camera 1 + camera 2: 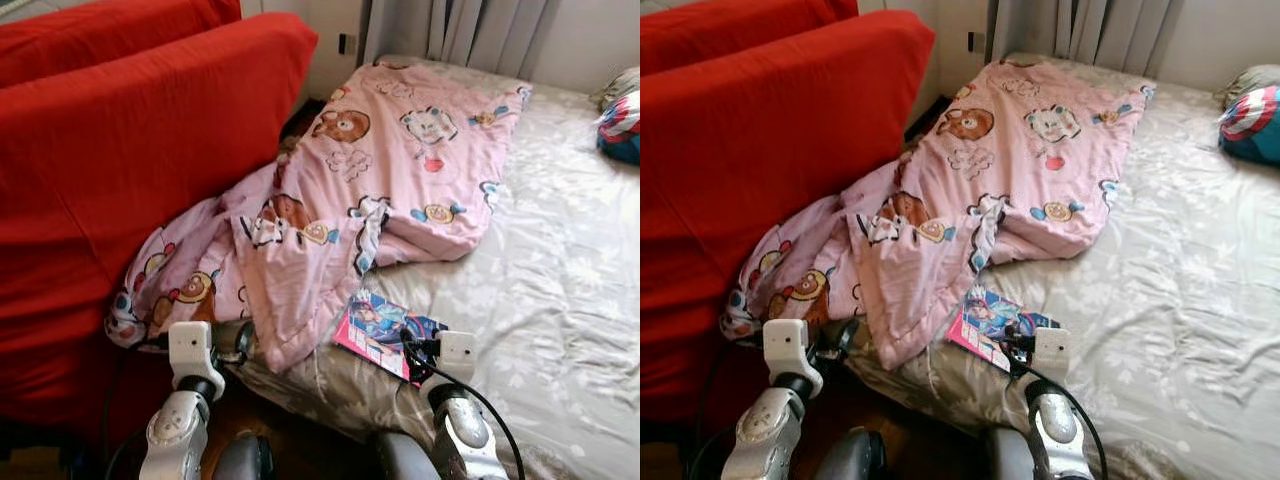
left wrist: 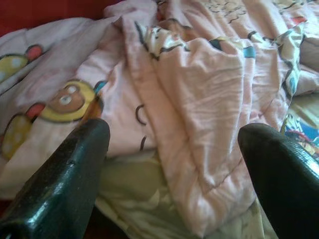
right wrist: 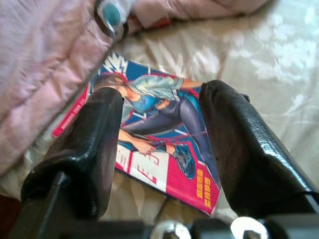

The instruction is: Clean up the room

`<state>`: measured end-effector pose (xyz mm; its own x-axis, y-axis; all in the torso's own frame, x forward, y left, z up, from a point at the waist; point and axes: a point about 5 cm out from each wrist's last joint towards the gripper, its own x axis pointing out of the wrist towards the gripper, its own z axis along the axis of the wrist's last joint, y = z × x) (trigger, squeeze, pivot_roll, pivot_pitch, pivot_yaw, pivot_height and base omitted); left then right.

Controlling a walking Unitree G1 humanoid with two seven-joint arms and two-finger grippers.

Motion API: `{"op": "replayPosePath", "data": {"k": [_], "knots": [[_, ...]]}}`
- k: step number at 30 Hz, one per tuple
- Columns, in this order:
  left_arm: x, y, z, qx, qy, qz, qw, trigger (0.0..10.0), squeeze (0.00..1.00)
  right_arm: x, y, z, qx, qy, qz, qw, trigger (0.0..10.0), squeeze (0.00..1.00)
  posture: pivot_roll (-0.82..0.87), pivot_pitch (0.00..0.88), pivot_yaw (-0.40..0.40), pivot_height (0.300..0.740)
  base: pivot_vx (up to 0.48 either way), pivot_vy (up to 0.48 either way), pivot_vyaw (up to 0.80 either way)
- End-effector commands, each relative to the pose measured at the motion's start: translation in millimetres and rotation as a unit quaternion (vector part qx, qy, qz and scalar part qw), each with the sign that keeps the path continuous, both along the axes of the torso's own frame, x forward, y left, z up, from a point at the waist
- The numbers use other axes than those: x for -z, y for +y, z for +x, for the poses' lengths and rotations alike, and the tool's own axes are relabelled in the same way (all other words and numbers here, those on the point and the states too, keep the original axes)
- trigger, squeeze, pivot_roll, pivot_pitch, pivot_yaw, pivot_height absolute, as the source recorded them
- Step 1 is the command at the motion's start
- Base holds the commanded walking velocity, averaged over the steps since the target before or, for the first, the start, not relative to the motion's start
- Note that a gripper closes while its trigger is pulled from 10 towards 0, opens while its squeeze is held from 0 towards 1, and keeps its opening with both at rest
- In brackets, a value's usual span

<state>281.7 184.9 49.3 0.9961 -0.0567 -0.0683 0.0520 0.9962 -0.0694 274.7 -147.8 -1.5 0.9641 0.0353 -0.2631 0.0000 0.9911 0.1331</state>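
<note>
Two grippers, left (image 2: 172,164) and right (image 3: 162,144), were spread; the book (image 1: 385,333) lay at the blanket's (image 1: 380,170) six o'clock.

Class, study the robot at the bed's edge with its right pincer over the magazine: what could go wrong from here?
1. The magazine lies flat on the soft bed sheet; the open right pincer may pinch sheet with it, or crumple the cover.
2. The pink quilt lies right beside the magazine, so a finger could snag its edge.
3. The open left pincer points at the quilt's hanging corner; pulling there might drag more quilt off the bed.
</note>
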Motion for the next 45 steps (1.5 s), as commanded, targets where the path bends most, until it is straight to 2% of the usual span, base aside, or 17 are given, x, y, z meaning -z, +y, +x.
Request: {"op": "replayPosePath", "data": {"k": [1,9,17,20,28,33,39,45], "knots": [[3.4,1.5,-2.7,0.001,0.011,-0.001,1.000,10.0,0.00,4.4,0.8,-2.9,-0.005,0.013,-0.003,1.000,10.0,0.00,-0.06,0.208,-0.019,0.615,0.000,0.000,0.00],[1.2,2.8,-8.4,0.006,0.008,0.006,1.000,10.0,0.00,8.6,-3.7,-1.4,0.024,0.039,0.010,0.999,10.0,0.00,-0.02,0.267,-0.008,0.615,0.000,0.000,0.00],[-0.4,5.1,-16.2,0.004,0.007,0.012,1.000,10.0,0.00,-0.1,-13.9,13.4,0.041,0.050,-0.006,0.998,10.0,0.00,0.00,0.328,-0.003,0.610,0.000,0.000,0.00],[-0.2,3.5,-16.7,0.005,0.007,0.013,1.000,10.0,0.00,-6.1,-18.9,18.5,0.045,0.035,-0.006,0.998,10.0,0.00,0.00,0.343,-0.003,0.600,0.000,0.000,0.00],[-4.8,10.2,-7.3,0.003,0.002,0.021,1.000,10.0,0.00,-15.9,-18.1,29.0,0.047,0.020,0.009,0.999,10.0,0.00,0.00,0.297,0.026,0.600,0.000,0.000,0.00],[-24.8,30.5,13.5,-0.009,-0.015,0.042,0.999,10.0,0.00,-18.3,-14.3,33.3,0.046,0.023,0.022,0.998,10.0,0.00,0.00,0.264,0.062,0.600,0.000,0.000,0.00],[-31.2,38.9,17.0,-0.018,-0.022,0.053,0.998,10.0,0.00,-20.0,-23.9,34.9,0.071,0.023,0.037,0.997,10.0,0.00,0.03,0.262,0.066,0.600,0.000,0.000,0.00],[-37.0,39.2,15.0,-0.021,-0.034,0.057,0.998,10.0,0.00,-25.8,-41.4,37.5,0.095,0.009,0.049,0.994,10.0,0.00,0.09,0.342,0.048,0.600,0.000,0.000,0.00]]}}
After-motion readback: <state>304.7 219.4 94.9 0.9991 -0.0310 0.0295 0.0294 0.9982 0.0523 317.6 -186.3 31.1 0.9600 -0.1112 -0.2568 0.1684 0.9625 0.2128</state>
